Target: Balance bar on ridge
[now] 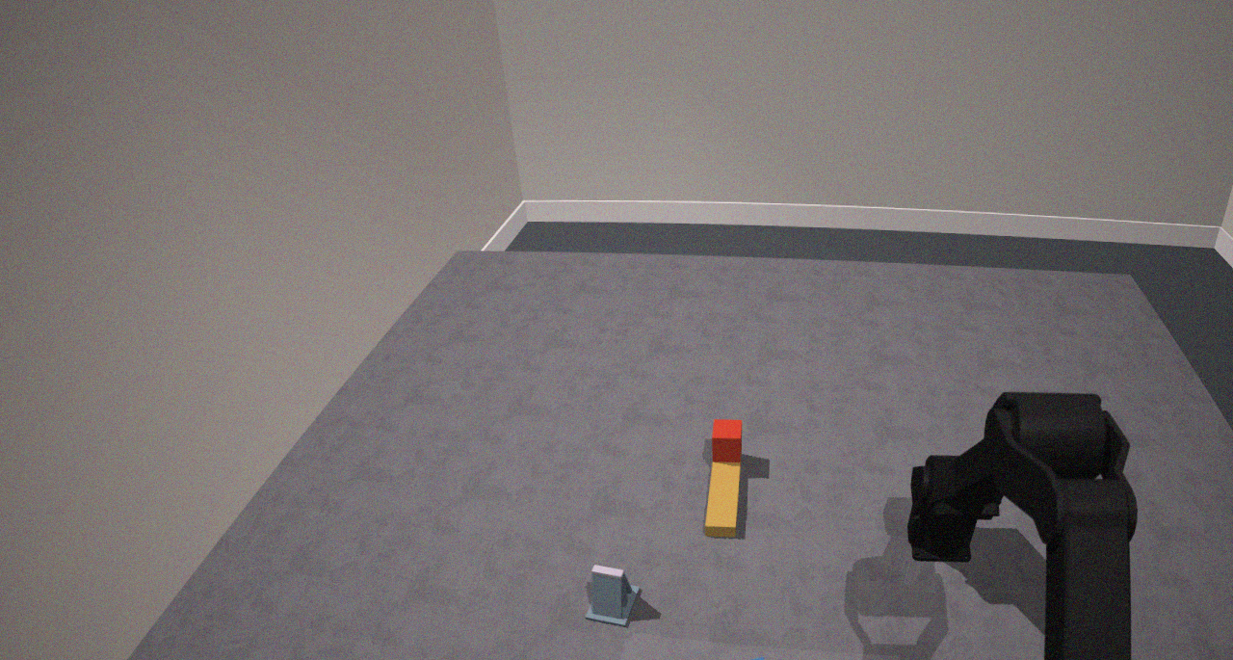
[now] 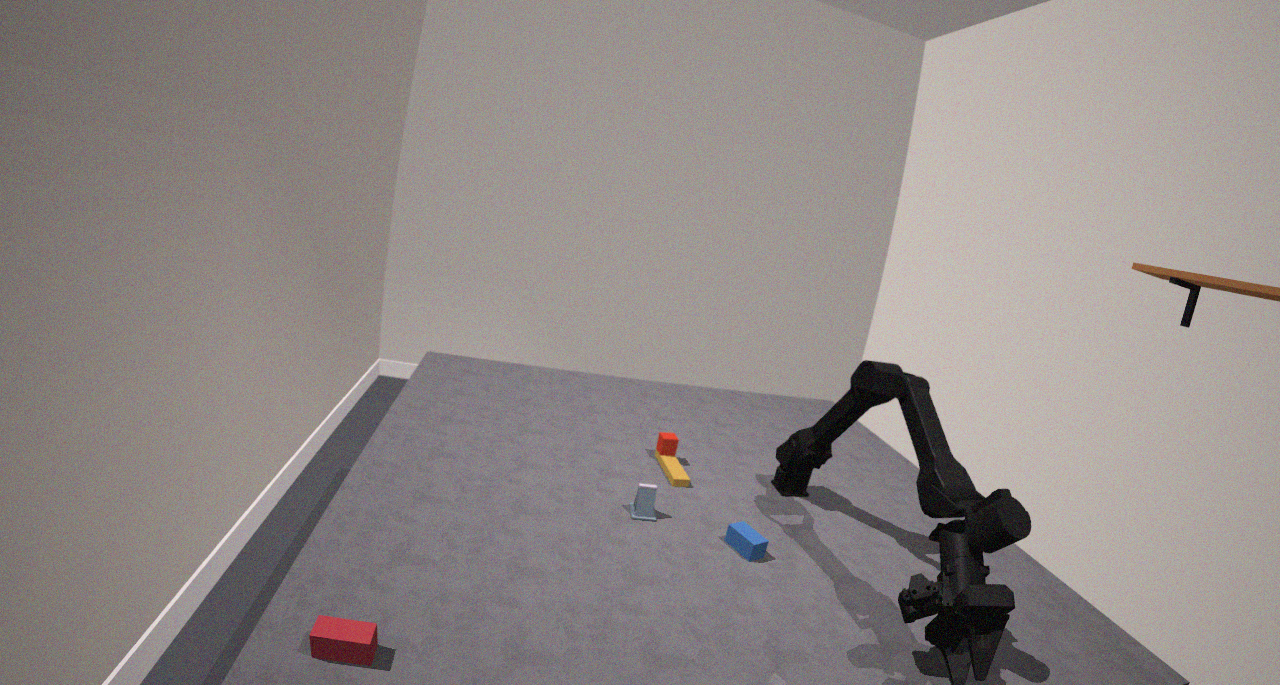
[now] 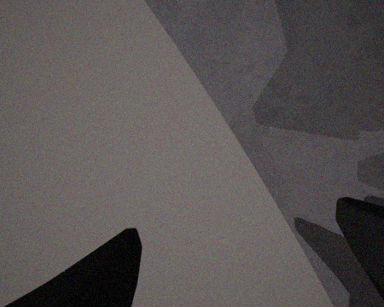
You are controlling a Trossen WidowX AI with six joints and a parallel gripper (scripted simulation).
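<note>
The yellow bar [image 1: 722, 499] [image 2: 674, 471] lies low on the table, with an orange-red cube [image 1: 726, 440] [image 2: 666, 444] at its far end. The ridge [image 1: 608, 593] [image 2: 645, 500] is a small upright grey-blue wedge on a thin base. It stands apart from the bar, with nothing on its narrow top. My gripper [image 2: 969, 677] [image 3: 239, 225] is open, its fingers wide apart with nothing between them. It is far from the bar and the ridge, near the right edge of the table, and outside the top view. Neither bar nor ridge shows in the wrist view.
A blue block [image 2: 746, 540] lies on the table between the ridge and the arm. A larger red block [image 2: 343, 641] lies at the table's near left. A wooden shelf [image 2: 1212, 282] is on the right wall. The wrist view shows the table edge and a wall.
</note>
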